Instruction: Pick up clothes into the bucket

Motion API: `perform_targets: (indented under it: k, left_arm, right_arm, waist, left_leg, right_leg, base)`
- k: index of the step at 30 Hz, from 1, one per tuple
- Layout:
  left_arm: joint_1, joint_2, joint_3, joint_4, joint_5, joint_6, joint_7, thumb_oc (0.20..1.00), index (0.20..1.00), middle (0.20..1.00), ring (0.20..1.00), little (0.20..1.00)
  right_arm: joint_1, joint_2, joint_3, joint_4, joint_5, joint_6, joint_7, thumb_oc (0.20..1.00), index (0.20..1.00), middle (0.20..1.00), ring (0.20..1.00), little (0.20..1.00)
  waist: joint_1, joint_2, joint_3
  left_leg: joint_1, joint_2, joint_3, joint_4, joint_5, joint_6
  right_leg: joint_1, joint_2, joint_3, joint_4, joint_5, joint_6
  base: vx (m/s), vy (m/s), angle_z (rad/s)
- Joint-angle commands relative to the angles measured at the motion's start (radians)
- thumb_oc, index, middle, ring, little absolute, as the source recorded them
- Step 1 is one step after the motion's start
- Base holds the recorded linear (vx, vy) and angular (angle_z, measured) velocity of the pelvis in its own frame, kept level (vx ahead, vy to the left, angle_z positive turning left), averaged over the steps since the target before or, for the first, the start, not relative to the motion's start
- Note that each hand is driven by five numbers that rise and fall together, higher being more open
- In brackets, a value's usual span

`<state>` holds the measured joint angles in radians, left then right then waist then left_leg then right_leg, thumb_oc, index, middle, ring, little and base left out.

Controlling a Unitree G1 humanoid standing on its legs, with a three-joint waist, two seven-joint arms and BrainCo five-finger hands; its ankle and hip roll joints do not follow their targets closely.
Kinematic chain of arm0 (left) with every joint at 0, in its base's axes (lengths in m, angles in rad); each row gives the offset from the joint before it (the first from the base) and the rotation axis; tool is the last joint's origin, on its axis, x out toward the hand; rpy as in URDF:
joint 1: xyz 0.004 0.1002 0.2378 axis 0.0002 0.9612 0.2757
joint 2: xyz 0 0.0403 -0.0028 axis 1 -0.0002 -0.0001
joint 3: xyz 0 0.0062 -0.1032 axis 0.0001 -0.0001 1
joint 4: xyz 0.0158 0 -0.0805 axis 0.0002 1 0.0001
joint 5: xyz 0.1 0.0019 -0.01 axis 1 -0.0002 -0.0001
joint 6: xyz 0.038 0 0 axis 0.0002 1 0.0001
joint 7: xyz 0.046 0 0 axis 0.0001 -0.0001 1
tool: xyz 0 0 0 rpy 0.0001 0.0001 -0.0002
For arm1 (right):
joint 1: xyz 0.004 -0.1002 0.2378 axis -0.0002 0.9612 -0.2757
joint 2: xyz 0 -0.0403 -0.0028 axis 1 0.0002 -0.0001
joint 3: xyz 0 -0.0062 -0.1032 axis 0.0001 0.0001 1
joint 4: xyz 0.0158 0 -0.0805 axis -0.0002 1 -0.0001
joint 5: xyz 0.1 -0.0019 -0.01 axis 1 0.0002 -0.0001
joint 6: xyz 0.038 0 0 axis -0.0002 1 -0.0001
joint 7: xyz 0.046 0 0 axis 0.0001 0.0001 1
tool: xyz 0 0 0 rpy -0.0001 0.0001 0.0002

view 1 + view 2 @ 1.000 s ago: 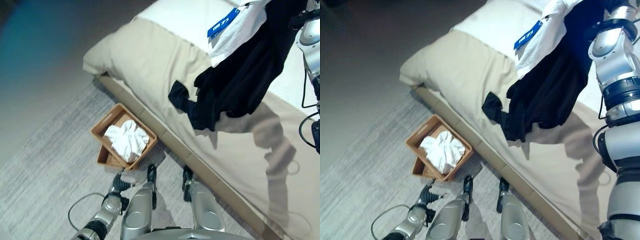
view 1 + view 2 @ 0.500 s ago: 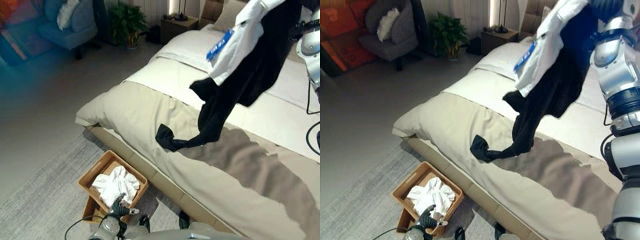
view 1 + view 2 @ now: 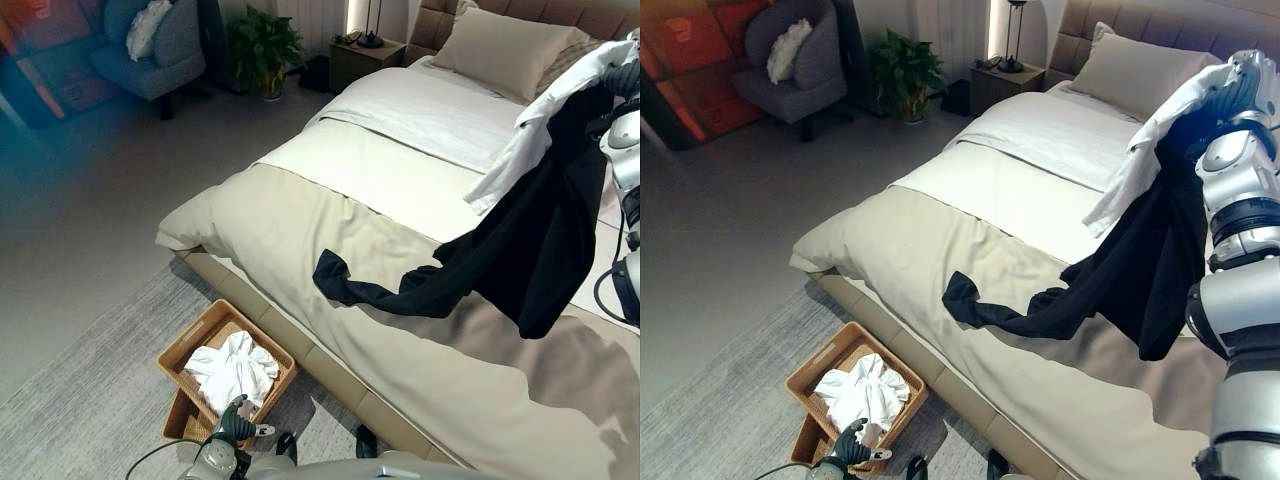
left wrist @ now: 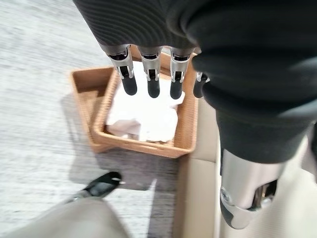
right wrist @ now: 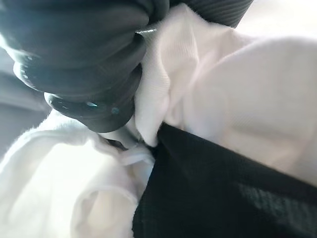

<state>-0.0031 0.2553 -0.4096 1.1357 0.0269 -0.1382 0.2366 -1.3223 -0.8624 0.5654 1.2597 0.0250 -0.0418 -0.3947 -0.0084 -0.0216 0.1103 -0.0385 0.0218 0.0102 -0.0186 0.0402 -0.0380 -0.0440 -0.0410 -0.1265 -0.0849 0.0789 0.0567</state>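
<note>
My right hand (image 3: 1246,88) is raised over the right side of the bed, shut on a bundle of clothes. A white garment (image 3: 1148,152) is draped over the hand, and a black garment (image 3: 525,250) hangs below it. The black garment's sleeve end (image 3: 335,282) trails on the beige cover. The right wrist view has both cloths pressed against the hand's cover (image 5: 84,59). A woven basket (image 3: 180,345) stands on the rug beside the bed with a white cloth (image 3: 232,368) inside. My left hand (image 3: 232,428) hovers low near the basket (image 4: 81,79), its fingers (image 4: 151,84) straight and empty.
The bed (image 3: 300,220) runs diagonally across the view, with a pillow (image 3: 510,45) at its head. A grey rug (image 3: 90,400) lies under the basket. An armchair (image 3: 150,40), a plant (image 3: 265,45) and a nightstand (image 3: 365,60) stand at the far wall.
The camera tilted up from the floor toward the room. My right hand has swung the hanging clothes to the right, and more of the black garment now drags across the bed. The left hand stays by the basket.
</note>
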Motion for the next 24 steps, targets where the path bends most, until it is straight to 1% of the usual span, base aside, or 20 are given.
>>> perform_targets:
  k: [1,4,6,7,8,9,10,17,20,24]
  left_arm:
    - [-0.029,-0.001,-0.009,0.033,-0.009,0.000,0.021,1.000,1.000,1.000,1.000,1.000]
    - [-0.041,0.004,-0.009,0.014,-0.025,-0.005,0.016,1.000,1.000,1.000,1.000,1.000]
    - [-0.043,0.006,-0.011,0.005,-0.032,-0.007,0.011,1.000,1.000,1.000,1.000,1.000]
    - [-0.048,0.009,-0.009,-0.004,-0.044,-0.008,0.002,1.000,1.000,1.000,1.000,1.000]
    - [-0.050,0.009,-0.008,-0.007,-0.050,-0.008,0.001,1.000,1.000,1.000,1.000,1.000]
    - [-0.051,0.009,-0.008,-0.008,-0.052,-0.008,0.002,1.000,1.000,1.000,1.000,1.000]
    - [-0.052,0.009,-0.011,-0.012,-0.054,-0.008,0.002,1.000,1.000,1.000,1.000,1.000]
    - [-0.078,0.003,-0.016,-0.003,-0.059,-0.011,0.013,1.000,1.000,1.000,1.000,1.000]
    - [-0.091,0.004,-0.020,-0.011,-0.064,-0.015,0.015,1.000,1.000,1.000,1.000,1.000]
    - [-0.100,-0.001,-0.027,-0.012,-0.070,-0.015,0.015,1.000,1.000,1.000,1.000,1.000]
  right_arm:
    - [-0.115,-0.018,0.035,-0.001,0.025,-0.040,0.003,1.000,1.000,1.000,1.000,1.000]
    - [-0.086,-0.008,0.056,0.040,0.036,-0.033,0.083,1.000,1.000,1.000,1.000,1.000]
    - [-0.088,-0.007,0.062,0.052,0.042,-0.029,0.095,1.000,1.000,1.000,1.000,1.000]
    - [-0.085,0.000,0.080,0.071,0.038,-0.025,0.141,1.000,1.000,1.000,1.000,1.000]
    - [-0.093,0.001,0.087,0.074,0.037,-0.021,0.143,1.000,1.000,1.000,1.000,1.000]
    - [-0.096,0.002,0.087,0.080,0.036,-0.021,0.143,0.583,0.583,0.583,0.583,0.583]
    - [-0.094,0.002,0.086,0.085,0.035,-0.022,0.143,0.200,0.200,0.200,0.200,0.200]
    - [-0.105,0.016,0.095,0.065,0.037,-0.032,0.143,0.200,0.200,0.200,0.200,0.200]
    - [-0.110,0.024,0.118,0.061,0.029,-0.034,0.160,0.200,0.200,0.200,0.200,0.200]
    - [-0.112,0.037,0.124,0.059,0.013,-0.034,0.149,0.200,0.200,0.200,0.200,0.200]
  waist:
    - [0.032,-0.066,0.097]
    - [0.041,-0.062,0.119]
    - [0.043,-0.060,0.123]
    - [0.047,-0.056,0.130]
    - [0.046,-0.056,0.133]
    - [0.047,-0.055,0.136]
    - [0.047,-0.053,0.140]
    - [0.042,-0.052,0.166]
    - [0.040,-0.053,0.180]
    - [0.038,-0.052,0.200]
  left_leg:
    - [-0.032,-0.039,-0.053,0.086,-0.065,0.008]
    - [-0.051,-0.043,-0.070,0.082,-0.050,0.005]
    - [-0.056,-0.044,-0.075,0.081,-0.047,0.003]
    - [-0.063,-0.045,-0.082,0.081,-0.042,0.002]
    - [-0.065,-0.047,-0.084,0.081,-0.040,0.001]
    - [-0.066,-0.048,-0.085,0.080,-0.039,0.001]
    - [-0.068,-0.049,-0.087,0.080,-0.038,0.001]
    - [-0.088,-0.050,-0.085,0.081,-0.032,0.000]
    - [-0.101,-0.047,-0.085,0.082,-0.025,-0.002]
    - [-0.113,-0.047,-0.086,0.083,-0.019,-0.003]
  right_leg:
    - [-0.023,-0.069,-0.038,0.153,-0.071,0.065]
    - [-0.036,-0.072,-0.052,0.154,-0.067,0.063]
    - [-0.038,-0.074,-0.056,0.154,-0.066,0.063]
    - [-0.044,-0.075,-0.064,0.156,-0.066,0.062]
    - [-0.044,-0.076,-0.066,0.156,-0.065,0.062]
    - [-0.045,-0.076,-0.067,0.156,-0.065,0.062]
    - [-0.048,-0.076,-0.067,0.157,-0.064,0.063]
    - [-0.072,-0.077,-0.060,0.162,-0.060,0.062]
    - [-0.088,-0.076,-0.057,0.165,-0.056,0.060]
    - [-0.104,-0.077,-0.056,0.171,-0.053,0.061]
  base:
    - [-0.07,-0.011,0.15]
    - [-0.06,-0.018,0.14]
    - [-0.02,-0.011,0.11]
    - [-0.01,-0.008,0.13]
    - [-0.01,-0.010,0.18]
    - [-0.01,-0.004,0.19]
    - [0.00,-0.001,0.10]
    - [-0.03,0.001,0.02]
    - [-0.05,-0.007,-0.01]
    - [-0.05,-0.002,0.00]
